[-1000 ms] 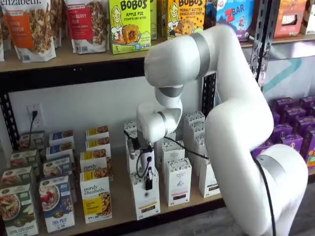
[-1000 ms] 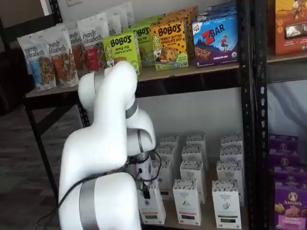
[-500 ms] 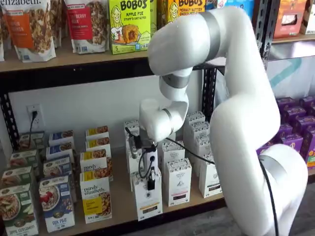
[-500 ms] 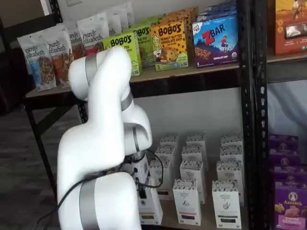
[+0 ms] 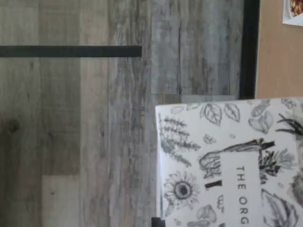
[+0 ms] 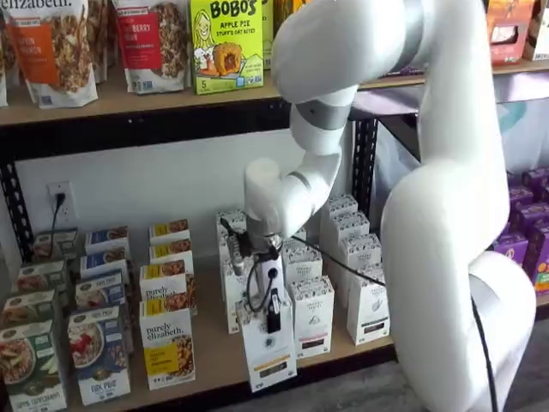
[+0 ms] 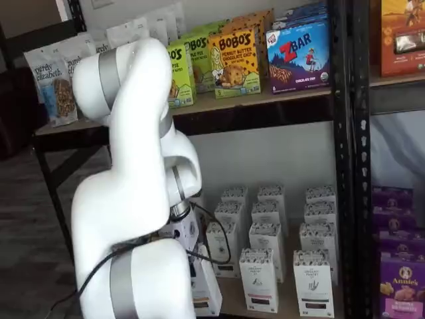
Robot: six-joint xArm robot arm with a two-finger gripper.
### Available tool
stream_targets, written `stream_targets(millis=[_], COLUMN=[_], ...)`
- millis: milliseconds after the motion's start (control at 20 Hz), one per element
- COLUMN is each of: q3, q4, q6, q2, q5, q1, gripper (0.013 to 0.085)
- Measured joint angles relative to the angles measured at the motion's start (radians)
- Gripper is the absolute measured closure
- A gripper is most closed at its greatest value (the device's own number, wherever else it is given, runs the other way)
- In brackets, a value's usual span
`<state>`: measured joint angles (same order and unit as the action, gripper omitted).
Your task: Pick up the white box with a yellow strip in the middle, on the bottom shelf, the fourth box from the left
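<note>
White tall narrow carton with grey patterned top [image 6: 268, 348] is clamped in the black-fingered gripper [image 6: 271, 314], front edge over the black rail of the light wooden bottom shelf [image 6: 210, 360]. Wrist view shows its leaf-print top [image 5: 227, 163] partly above grey plank floor [image 5: 94, 132]. Same-style white cartons [image 6: 310, 316] fill the rows beside it; yellow-label granola boxes [image 6: 168, 343] stand further left.

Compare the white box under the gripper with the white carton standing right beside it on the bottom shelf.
The white box juts past the bottom shelf front edge, with the gripper shut on its top; the neighbouring carton stands further back in its row, untouched. The white box carries a yellow-orange band above its dark label; no such band shows on the neighbouring carton. Both are tall, narrow and white with patterned tops.
</note>
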<state>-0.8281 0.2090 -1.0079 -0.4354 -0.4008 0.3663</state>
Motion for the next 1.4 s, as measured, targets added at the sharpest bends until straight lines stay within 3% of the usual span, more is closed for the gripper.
stream_targets(millis=[200,400,500,700,800,1000,1400], q3=[0.071,0.15,0.187,0.213,0.217,0.225,0.234], q4=[-0.06,-0.133,-0.141,-0.154,-0.193,-0.143,-0.119], q6=[-0.035,-0.056,-0.047,-0.032,-0.049,0.011,0.042], q2=[0.076,0.182,0.221,0.261,0.28,0.302,0.365], q5=[0.003,-0.018,0.004,-0.002,-0.025,-0.031,-0.096], q1=[0.02,0.066,0.082,0.11,0.127,0.142,0.153], gripper=[0.045,0.045,0.049,0.049,0.053,0.053,0.053])
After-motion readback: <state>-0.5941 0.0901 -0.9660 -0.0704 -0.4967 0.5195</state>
